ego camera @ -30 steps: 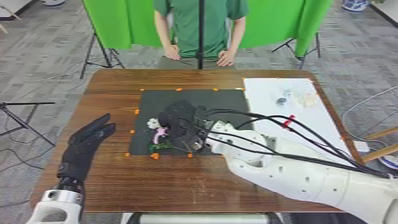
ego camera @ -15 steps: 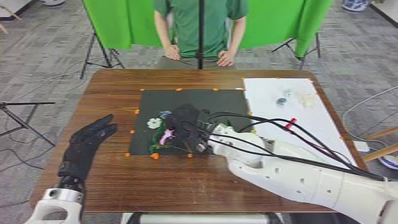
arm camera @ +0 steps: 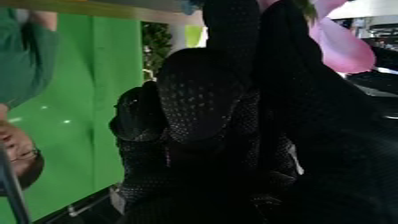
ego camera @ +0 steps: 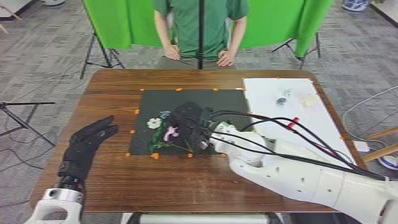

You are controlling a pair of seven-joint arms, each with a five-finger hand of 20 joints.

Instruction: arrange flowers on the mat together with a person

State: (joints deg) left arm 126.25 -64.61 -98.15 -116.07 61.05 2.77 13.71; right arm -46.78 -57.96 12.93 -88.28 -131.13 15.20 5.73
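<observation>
Head view: black-gloved right hand (ego camera: 187, 116) over the dark square mat (ego camera: 213, 97); can't tell if it's gripping. White flower (ego camera: 155, 123) on mat's left side; pink flower (ego camera: 171, 133) just nearer, left of that hand. Black-gloved left hand (ego camera: 82, 145) above brown wooden table (ego camera: 115, 185), left of mat, fingers slightly curved, thumb close alongside. White sheet (ego camera: 265, 87) right of mat. Right wrist view: pink petals (arm camera: 345, 49) beside right hand.
</observation>
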